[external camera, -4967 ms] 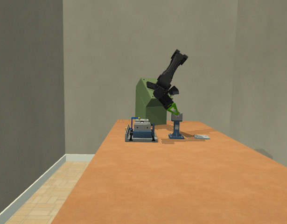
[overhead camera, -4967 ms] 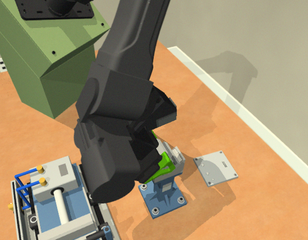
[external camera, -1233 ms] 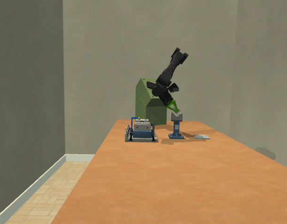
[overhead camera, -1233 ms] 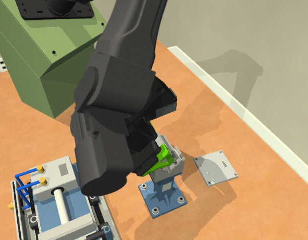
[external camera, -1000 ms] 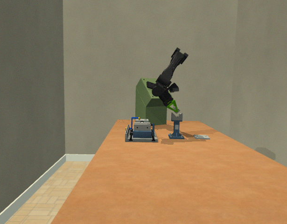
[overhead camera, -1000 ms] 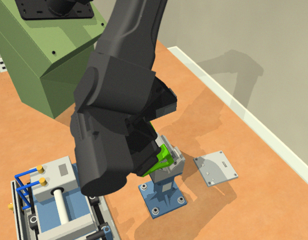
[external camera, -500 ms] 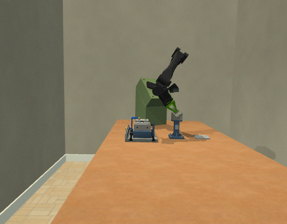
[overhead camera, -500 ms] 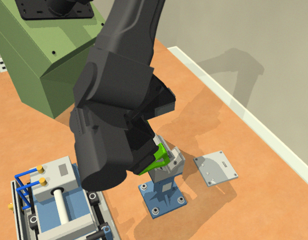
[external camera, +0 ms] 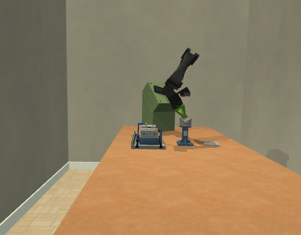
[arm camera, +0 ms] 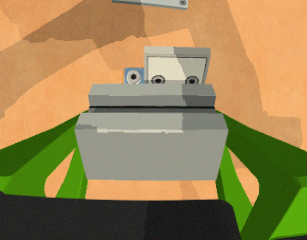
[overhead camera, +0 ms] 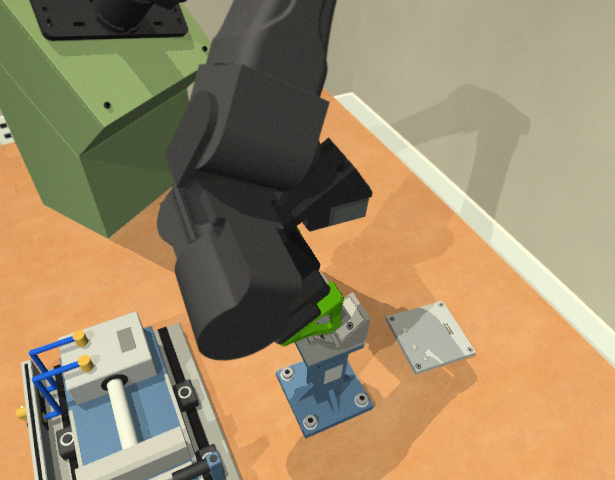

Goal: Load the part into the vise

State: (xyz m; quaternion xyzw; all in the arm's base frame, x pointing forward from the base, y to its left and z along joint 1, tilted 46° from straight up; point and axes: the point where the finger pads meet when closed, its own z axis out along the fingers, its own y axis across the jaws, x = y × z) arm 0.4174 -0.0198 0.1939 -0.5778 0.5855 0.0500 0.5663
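Note:
The part [arm camera: 152, 139] is a grey block, and my gripper [arm camera: 151, 120] with green fingers is shut on its two ends. In the wrist view the block fills the middle, with the V-block's top [arm camera: 176, 67] just beyond and below it. In the top view the green fingers [overhead camera: 323, 315] sit at the V-block [overhead camera: 338, 330] on its blue-based post; the arm hides most of the part. In the exterior view the fingers [external camera: 181, 111] reach the V-block top [external camera: 185, 121]. The vise [overhead camera: 126, 408] stands open at the lower left. I can see the slot as a dark groove along the block.
The bare infeed plate [overhead camera: 430, 336] lies to the right of the V-block post. A green machine housing [overhead camera: 85, 113] stands at the back left. The table's right edge runs beside a white baseboard [overhead camera: 483, 217].

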